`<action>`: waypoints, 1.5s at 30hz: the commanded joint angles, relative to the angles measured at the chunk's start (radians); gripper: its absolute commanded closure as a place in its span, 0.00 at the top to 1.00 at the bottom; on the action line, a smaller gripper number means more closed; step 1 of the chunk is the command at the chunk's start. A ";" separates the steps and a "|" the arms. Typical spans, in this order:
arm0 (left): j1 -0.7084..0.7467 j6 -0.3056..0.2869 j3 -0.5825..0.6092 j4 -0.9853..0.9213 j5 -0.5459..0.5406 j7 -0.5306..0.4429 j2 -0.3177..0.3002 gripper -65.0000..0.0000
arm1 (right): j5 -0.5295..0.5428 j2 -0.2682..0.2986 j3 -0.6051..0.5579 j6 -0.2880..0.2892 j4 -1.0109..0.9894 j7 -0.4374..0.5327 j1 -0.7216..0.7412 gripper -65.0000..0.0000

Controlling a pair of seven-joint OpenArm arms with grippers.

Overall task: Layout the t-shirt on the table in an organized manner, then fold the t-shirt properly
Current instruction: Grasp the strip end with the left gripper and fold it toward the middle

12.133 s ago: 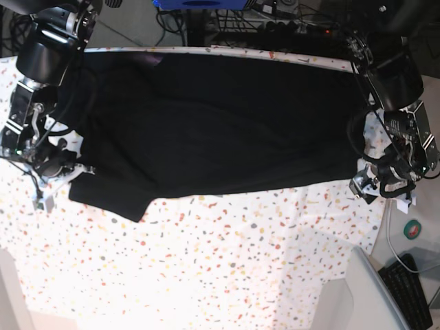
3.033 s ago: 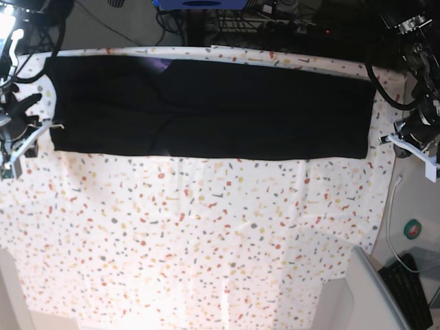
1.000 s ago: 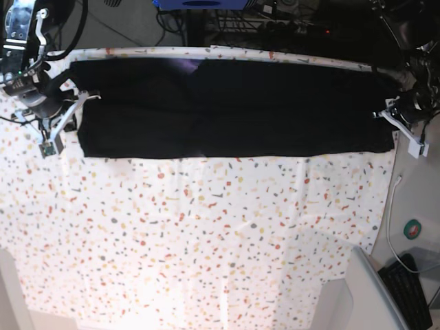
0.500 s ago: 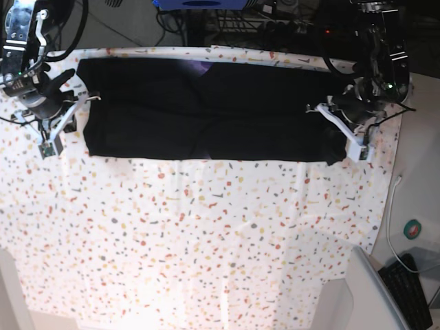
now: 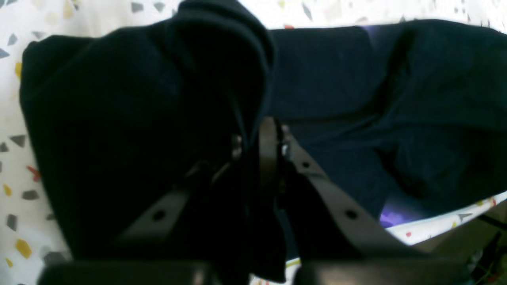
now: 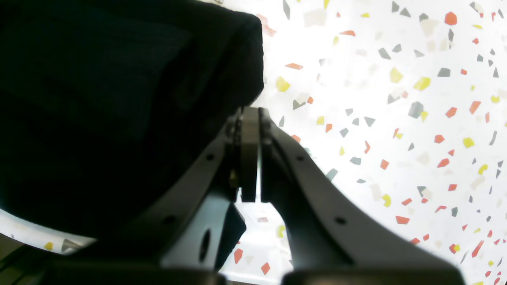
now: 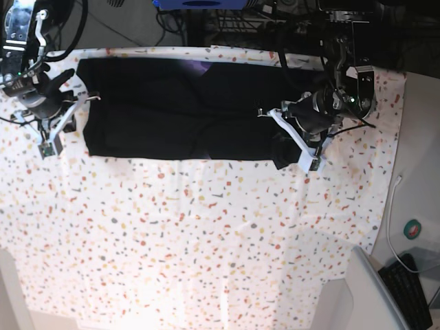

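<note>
The left tool (image 7: 287, 135) pinches the black t-shirt (image 7: 179, 110) on the speckled counter (image 7: 206, 234) — the right tool (image 6: 249, 118) is pressed together. No writing shows.

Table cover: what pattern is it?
White table cloth with small red, orange, yellow and grey flecks; clearest in the right wrist view.

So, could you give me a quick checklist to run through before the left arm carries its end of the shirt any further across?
1. Left gripper shut on the t-shirt: ok.
2. Right gripper shut: ok; holding cloth: cannot tell.
3. Carried end doubled over the band: ok.
4. Folded edges aligned: not ok, carried end bunched at the front edge.
5. Shirt fully on the table: ok.
6. Far edge lying flat: cannot tell.
</note>
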 commanded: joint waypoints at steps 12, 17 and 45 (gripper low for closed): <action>-0.008 -0.004 0.094 0.014 -0.010 -0.014 0.001 0.00 | 0.008 0.009 0.003 -0.001 0.019 0.019 0.008 0.00; -0.006 -0.004 0.095 0.014 -0.010 -0.014 0.001 0.00 | 0.008 0.009 0.003 -0.001 0.019 0.017 0.008 0.00; 0.003 -0.004 0.149 0.013 -0.010 -0.012 -0.017 0.00 | 0.008 0.009 0.003 -0.001 0.019 0.017 0.008 0.00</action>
